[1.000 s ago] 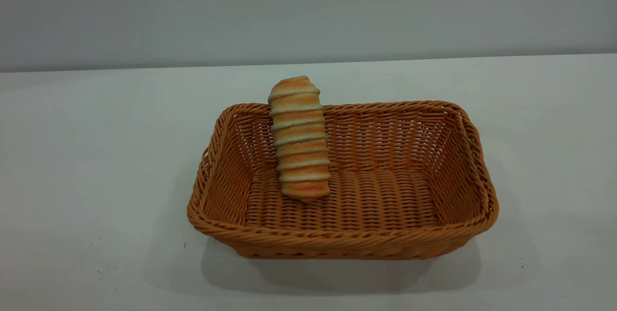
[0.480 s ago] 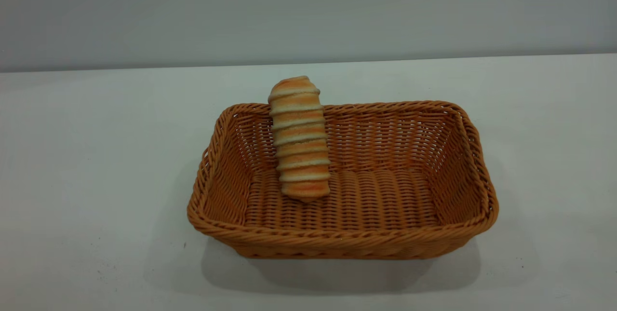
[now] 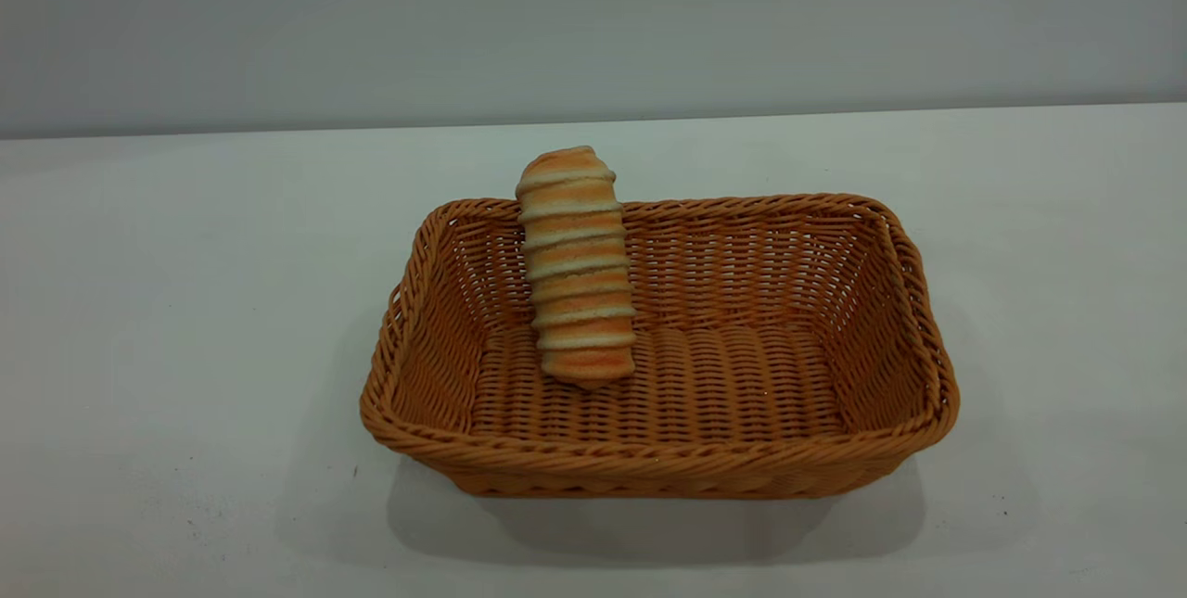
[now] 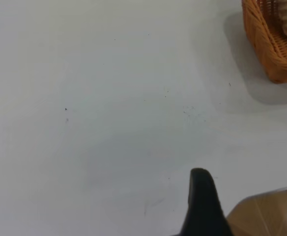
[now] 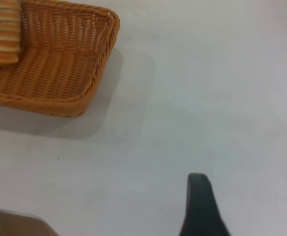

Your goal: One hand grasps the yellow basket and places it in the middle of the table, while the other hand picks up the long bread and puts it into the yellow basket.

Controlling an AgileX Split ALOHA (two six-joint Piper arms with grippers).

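The orange-brown basket (image 3: 668, 450) stands in the middle of the white table (image 3: 167, 301). The long bread (image 3: 575, 264) is inside it, its lower end on the ribbed bottom and its upper end leaning on the far rim. Neither arm shows in the exterior view. In the left wrist view a dark part of my left gripper (image 4: 202, 201) hangs over bare table, far from a corner of the basket (image 4: 273, 49). In the right wrist view a dark part of my right gripper (image 5: 200, 204) is over bare table, apart from the basket (image 5: 60, 73) and the bread (image 5: 3, 29). Neither gripper holds anything.
The tabletop carries a few tiny dark specks (image 4: 190, 112). A wooden surface beyond the table's edge shows in the left wrist view (image 4: 271, 216) and in the right wrist view (image 5: 11, 223). A plain grey wall (image 3: 593, 23) stands behind the table.
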